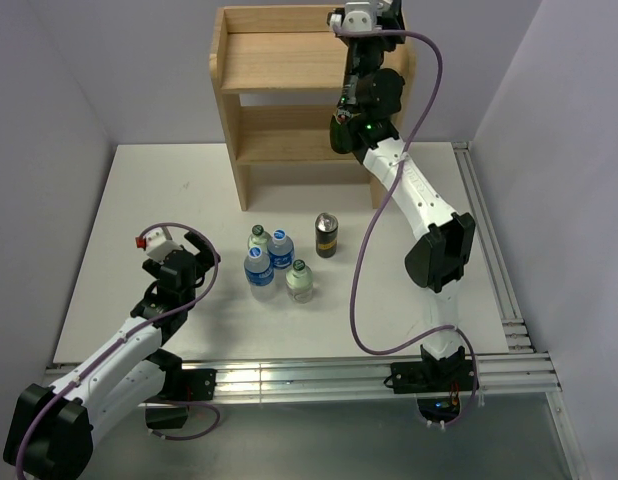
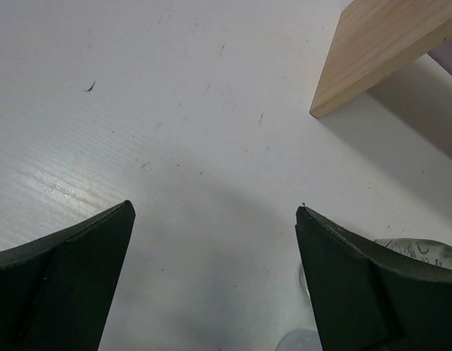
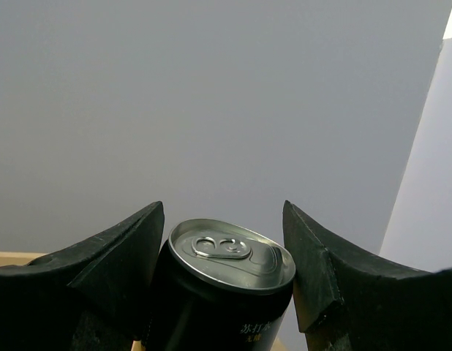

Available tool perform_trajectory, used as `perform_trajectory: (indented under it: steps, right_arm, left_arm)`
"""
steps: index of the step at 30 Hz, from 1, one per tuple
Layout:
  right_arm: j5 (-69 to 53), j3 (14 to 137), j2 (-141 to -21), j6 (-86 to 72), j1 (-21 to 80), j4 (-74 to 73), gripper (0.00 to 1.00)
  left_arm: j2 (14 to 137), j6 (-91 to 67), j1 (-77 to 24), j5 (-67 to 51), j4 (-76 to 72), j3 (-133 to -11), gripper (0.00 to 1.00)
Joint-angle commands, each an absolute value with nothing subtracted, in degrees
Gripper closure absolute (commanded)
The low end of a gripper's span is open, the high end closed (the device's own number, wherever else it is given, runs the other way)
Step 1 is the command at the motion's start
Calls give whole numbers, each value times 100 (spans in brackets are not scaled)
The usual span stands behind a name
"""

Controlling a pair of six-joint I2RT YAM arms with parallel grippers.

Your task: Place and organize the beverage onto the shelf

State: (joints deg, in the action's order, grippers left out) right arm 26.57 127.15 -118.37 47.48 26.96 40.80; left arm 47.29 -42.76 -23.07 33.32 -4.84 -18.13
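The wooden shelf (image 1: 279, 50) stands at the back of the table. My right gripper (image 1: 355, 40) is over the right side of its top board, shut on a dark can (image 3: 226, 292) with a silver lid; in the right wrist view the gripper (image 3: 222, 206) has a finger on each side of the can. The can is hidden in the top view. On the table stand another dark can (image 1: 327, 236), two blue-labelled water bottles (image 1: 280, 248) (image 1: 258, 266) and two green-capped bottles (image 1: 257, 238) (image 1: 300, 281). My left gripper (image 1: 194, 250) is open and empty, left of the cluster, low over the table (image 2: 215, 212).
In the left wrist view a shelf leg (image 2: 379, 51) shows at upper right, a green-capped bottle (image 2: 423, 252) behind my right finger and a clear bottle base (image 2: 299, 340) at the bottom edge. A strip of shelf wood (image 3: 10, 256) shows in the right wrist view. Grey walls enclose the table.
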Motion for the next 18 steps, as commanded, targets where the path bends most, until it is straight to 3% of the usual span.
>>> perform_trajectory:
  steps: [1,2,4,5,6,8,18]
  right_arm:
    - [3190,12173,-12384,4763,2619,3260,89]
    - [3190,12095,-12375,4816,2637,3313,76]
    - [3199,12033,-12358,4851,2689,3375,58]
    - [3217,11989,-12349,4886,2707,3419,36]
    - [3225,11962,-12340,4904,2733,3471,29]
    - [3252,11910,-12340,4931,2751,3507,0]
    - [3366,11672,-12234,5150,2909,3796,0]
  left_arm:
    - [4649,-4333,-2329,3454,-492,-1925,1]
    - [4658,-4342,-2329,3445,-492,-1925,1]
    - [4667,-4333,-2329,3445,-492,-1934,1]
    - [4658,-4333,-2329,3463,-483,-1934,1]
    - [4650,-4333,-2329,3454,-483,-1934,1]
    - [4632,-4333,-2329,3463,-475,-1925,1]
    - [4632,-4333,-2329,3472,-475,-1925,1]
